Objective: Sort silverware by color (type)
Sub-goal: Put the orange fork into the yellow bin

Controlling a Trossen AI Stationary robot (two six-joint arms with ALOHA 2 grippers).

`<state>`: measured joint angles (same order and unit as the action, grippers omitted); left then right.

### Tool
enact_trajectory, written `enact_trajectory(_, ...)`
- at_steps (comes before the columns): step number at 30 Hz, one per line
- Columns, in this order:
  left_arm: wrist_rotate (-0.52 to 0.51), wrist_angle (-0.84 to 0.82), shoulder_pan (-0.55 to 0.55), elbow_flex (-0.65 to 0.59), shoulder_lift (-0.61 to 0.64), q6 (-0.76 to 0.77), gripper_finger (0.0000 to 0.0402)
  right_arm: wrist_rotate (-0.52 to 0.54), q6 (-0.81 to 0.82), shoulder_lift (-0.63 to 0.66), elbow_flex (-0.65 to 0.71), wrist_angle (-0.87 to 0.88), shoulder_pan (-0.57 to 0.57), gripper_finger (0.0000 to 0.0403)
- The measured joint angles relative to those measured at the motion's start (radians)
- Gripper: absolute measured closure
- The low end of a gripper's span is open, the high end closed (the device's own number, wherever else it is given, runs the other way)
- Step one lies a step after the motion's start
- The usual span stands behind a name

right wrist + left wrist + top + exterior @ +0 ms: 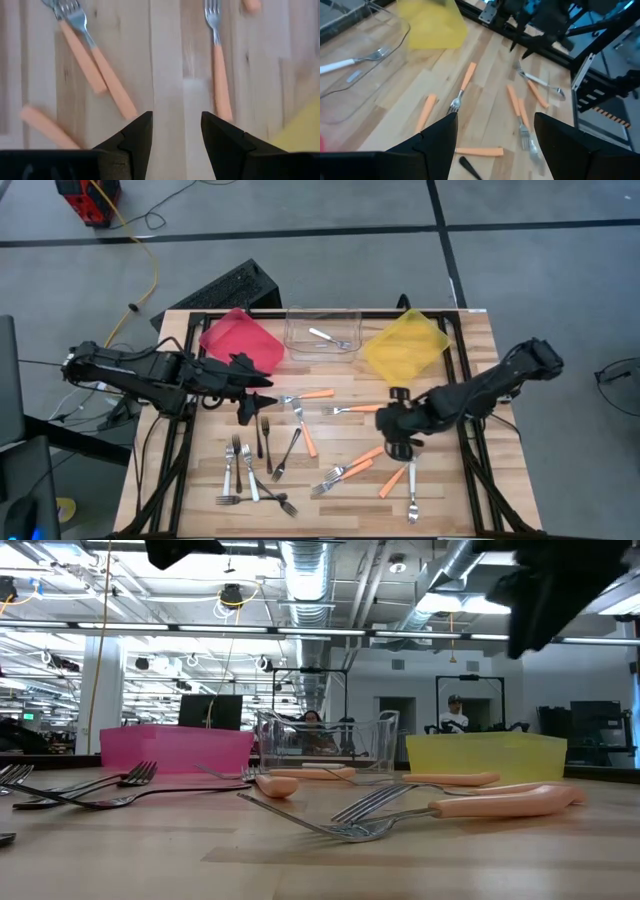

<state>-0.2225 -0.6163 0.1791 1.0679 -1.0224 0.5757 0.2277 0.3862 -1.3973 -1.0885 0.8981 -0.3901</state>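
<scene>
Forks [290, 452] of black metal, plain silver and orange-handled silver lie scattered on the slatted wood desk [470, 360], long axes pointing every way. Left gripper [262, 402], centre-left: jaws wide, empty. Right gripper [397, 450], centre-right: jaws part-open, empty.

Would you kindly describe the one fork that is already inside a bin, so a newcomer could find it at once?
Look along the table's far edge, where three square bins stand in a row. In the clear bin in the middle, between the red and yellow ones, lies a single silver fork. Every other fork lies loose on the wooden tabletop.
</scene>
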Motion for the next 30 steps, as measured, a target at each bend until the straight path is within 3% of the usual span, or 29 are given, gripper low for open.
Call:
enact_trajectory(6,0.051,0.113,0.0,0.0,-0.001,-0.016,0.0155,-0.048,-0.113,-0.014,0.0,-0.206,0.085,0.0211)
enact_trajectory(10,0.048,0.191,0.0,0.0,-0.001,-0.034,0.0155,-0.048,-0.17,0.01,0.0,-0.223,0.135,0.0211)
enact_trajectory(16,-0.098,0.384,0.0,0.037,-0.001,-0.161,0.0155,-0.048,-0.261,0.068,0.0,-0.208,0.208,0.0211)
enact_trajectory(20,-0.259,0.391,0.0,0.087,-0.008,-0.306,0.0155,-0.049,-0.271,0.086,0.0,-0.203,0.261,0.0211)
enact_trajectory(23,-0.312,0.379,-0.015,0.092,-0.009,-0.339,0.0155,-0.067,-0.297,0.087,0.0,-0.202,0.292,0.0211)
enact_trajectory(30,-0.183,0.309,-0.095,0.096,-0.012,-0.25,0.0155,-0.109,-0.317,0.087,0.0,-0.202,0.345,0.0211)
